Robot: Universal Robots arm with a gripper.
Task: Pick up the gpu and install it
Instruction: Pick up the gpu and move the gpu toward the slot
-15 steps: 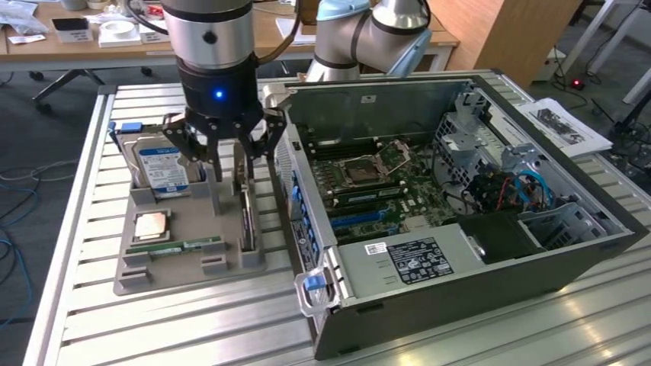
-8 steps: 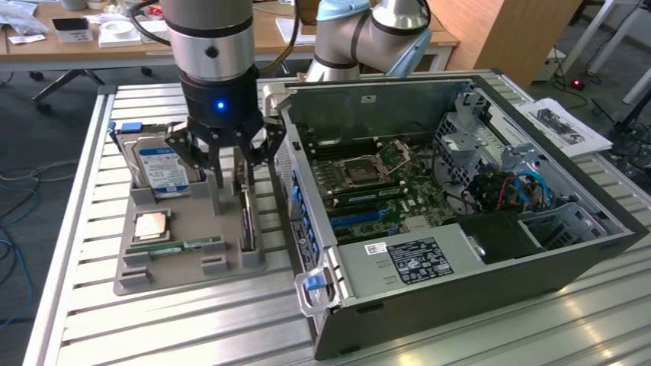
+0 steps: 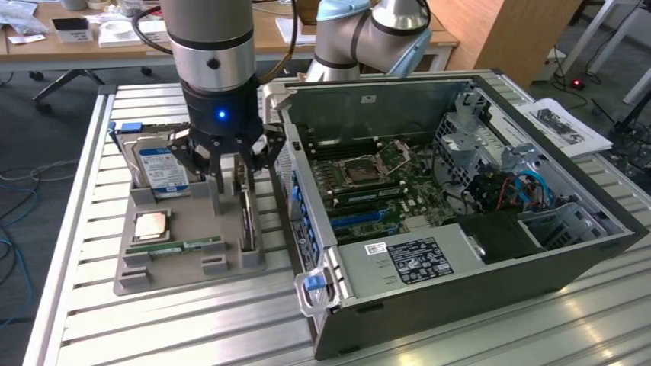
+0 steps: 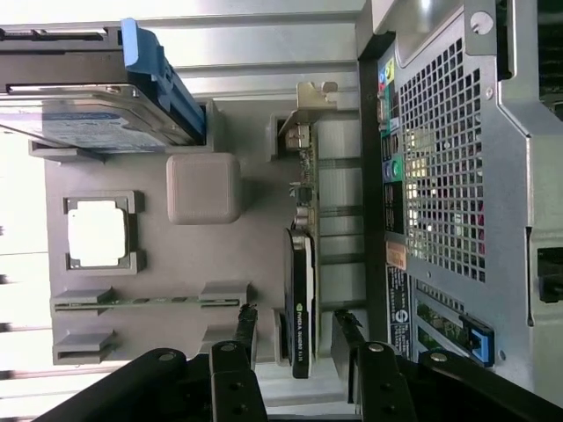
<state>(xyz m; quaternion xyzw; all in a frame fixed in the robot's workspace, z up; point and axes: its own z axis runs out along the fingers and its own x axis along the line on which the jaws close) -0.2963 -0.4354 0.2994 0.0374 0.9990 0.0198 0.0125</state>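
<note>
end effector (image 4: 296,316) open, fingers (image 4: 248,323) straddling upright gpu (image 4: 301,281) in grey holder (image 4: 176,264); hard drive (image 4: 88,123), memory stick (image 4: 149,301) on one side, computer case (image 4: 440,176) close on other.

An open computer case (image 3: 489,293) is lying at the exterior view's right — a grey tray (image 3: 183,267) beside it is holding a hard drive (image 3: 163,169).

Ribbed silvery aluminium desk (image 3: 152,320); dark grey floor (image 3: 46,126) with loose cables (image 3: 15,181) at the exterior view's left; cluttered light wooden table (image 3: 61,47) far behind, brown wooden panel (image 3: 508,30) beside.
</note>
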